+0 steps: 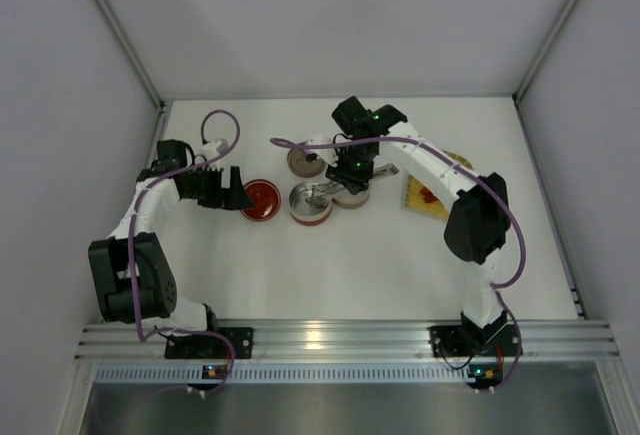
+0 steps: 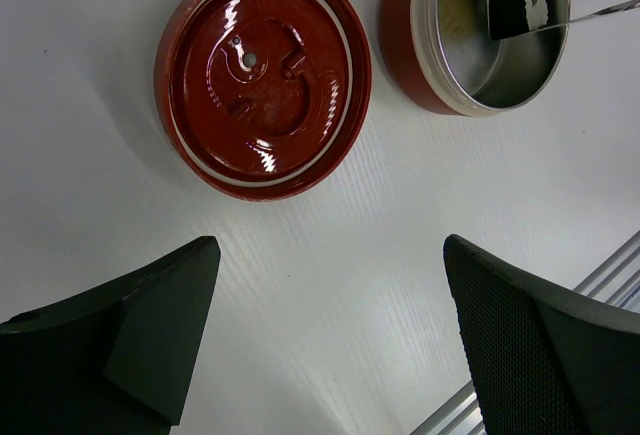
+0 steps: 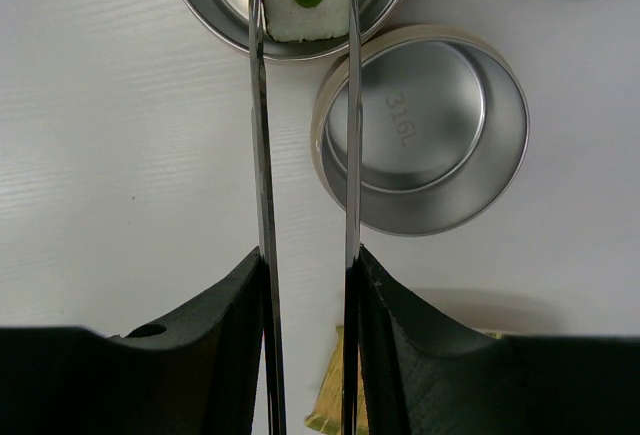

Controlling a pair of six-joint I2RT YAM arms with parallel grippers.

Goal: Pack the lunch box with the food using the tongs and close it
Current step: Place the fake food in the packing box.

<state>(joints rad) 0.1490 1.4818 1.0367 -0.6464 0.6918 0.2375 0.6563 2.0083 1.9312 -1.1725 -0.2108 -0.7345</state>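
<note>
My right gripper [image 3: 305,255] [image 1: 350,170] is shut on the silver tongs [image 3: 262,155], one blade against each finger. The tong tips pinch a piece of food [image 3: 300,0], a white roll with a green centre and a black side [image 2: 518,0]. It hangs inside the red-walled steel bowl of the lunch box [image 1: 310,202] [image 2: 480,35]. The red lid [image 2: 262,80] [image 1: 260,200] lies flat on the table to the left of that bowl. My left gripper [image 2: 330,250] [image 1: 235,190] stands open and empty, just left of the lid.
An empty steel bowl stamped 316L [image 3: 420,140] [image 1: 352,193] touches the red bowl's right side. A brown lid lies behind them. The yellow mat [image 1: 430,190] with red bits [image 1: 425,195] lies to the right, under my right arm.
</note>
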